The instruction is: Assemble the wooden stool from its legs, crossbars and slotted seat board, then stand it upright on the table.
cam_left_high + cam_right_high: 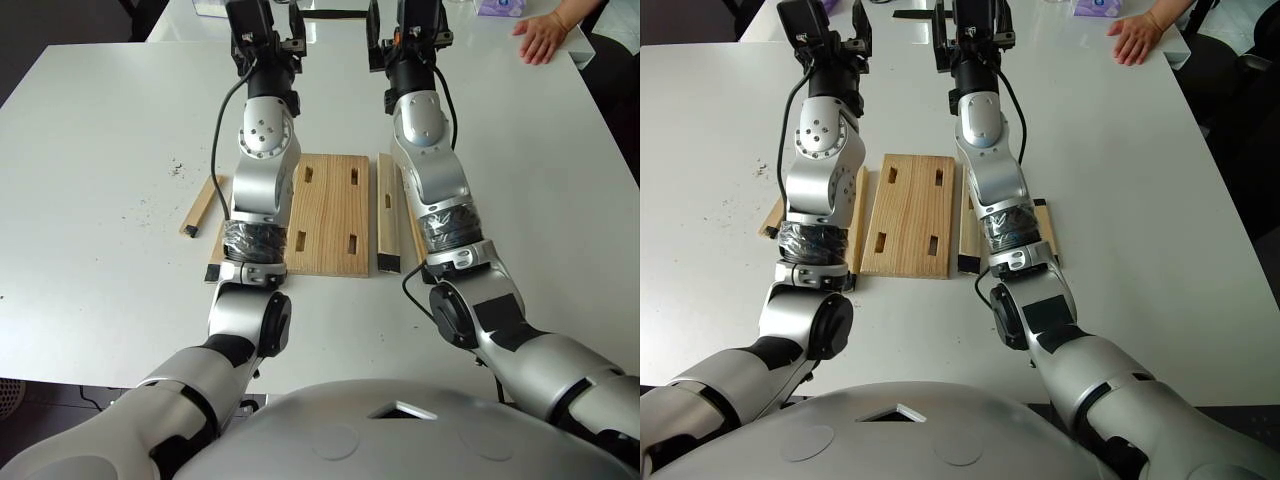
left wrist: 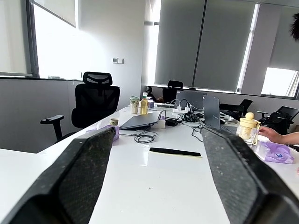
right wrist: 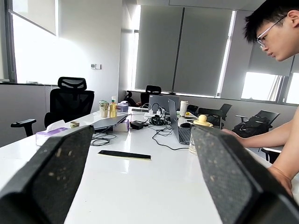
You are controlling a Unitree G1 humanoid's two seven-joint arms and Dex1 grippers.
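While the left end effector [image 2: 156, 175] and right end effector [image 3: 140, 179] gape empty, we count 1 seat board [image 1: 328, 215], its 4 slots [image 1: 309, 174], and 2 bars [image 1: 386, 215] per side.

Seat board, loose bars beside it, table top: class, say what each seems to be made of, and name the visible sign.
Slotted seat board: pale unfinished wood, possibly pine; lengthwise grain shows, and the surface is matte. Bars: seemingly the same pale wood, some ends dark. Table: smooth white, faintly glossy, no grain; likely laminate or painted board, though the core is hidden.
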